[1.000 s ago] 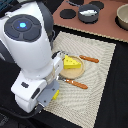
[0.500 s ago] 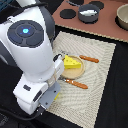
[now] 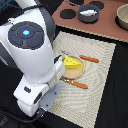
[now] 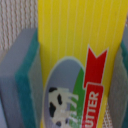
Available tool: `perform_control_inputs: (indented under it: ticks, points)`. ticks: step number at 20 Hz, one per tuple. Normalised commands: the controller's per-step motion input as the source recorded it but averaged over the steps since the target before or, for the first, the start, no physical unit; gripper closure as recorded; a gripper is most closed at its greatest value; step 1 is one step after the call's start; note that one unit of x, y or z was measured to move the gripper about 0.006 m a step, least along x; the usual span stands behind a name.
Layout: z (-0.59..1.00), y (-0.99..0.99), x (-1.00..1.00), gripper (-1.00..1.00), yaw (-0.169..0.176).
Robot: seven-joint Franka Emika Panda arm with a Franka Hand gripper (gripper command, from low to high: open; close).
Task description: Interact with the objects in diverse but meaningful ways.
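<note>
In the wrist view the flat yellow labelled box (image 4: 75,45), with a cow picture and a red "BUTTER" banner, fills the frame. It stands between my gripper's (image 4: 72,80) two fingers (image 4: 22,75), whose teal pads press against its two sides. In the exterior view the arm's white body (image 3: 35,60) hides the box. The yellow holed cheese wedge (image 3: 72,62) lies on the tan round plate (image 3: 80,73). The grey pot (image 3: 88,13) holds a white piece (image 3: 89,10) at the back. The tomato is out of view.
Two wooden-handled cutlery pieces (image 3: 89,59) (image 3: 76,84) flank the plate on a beige woven mat (image 3: 102,50). A brown board (image 3: 107,25) at the back carries the pot, dark round burners (image 3: 66,13) and a tan bowl (image 3: 123,17).
</note>
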Motion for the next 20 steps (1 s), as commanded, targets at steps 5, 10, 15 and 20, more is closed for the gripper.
perform_control_inputs:
  ticks: [5,10,15,20]
  points:
    - [1.0,0.4,-0.16,1.0,0.078]
    - [1.0,0.5,-0.16,1.0,0.057]
    - [0.85,0.78,-0.24,1.0,0.062]
    - [0.59,0.84,-0.39,1.0,0.045]
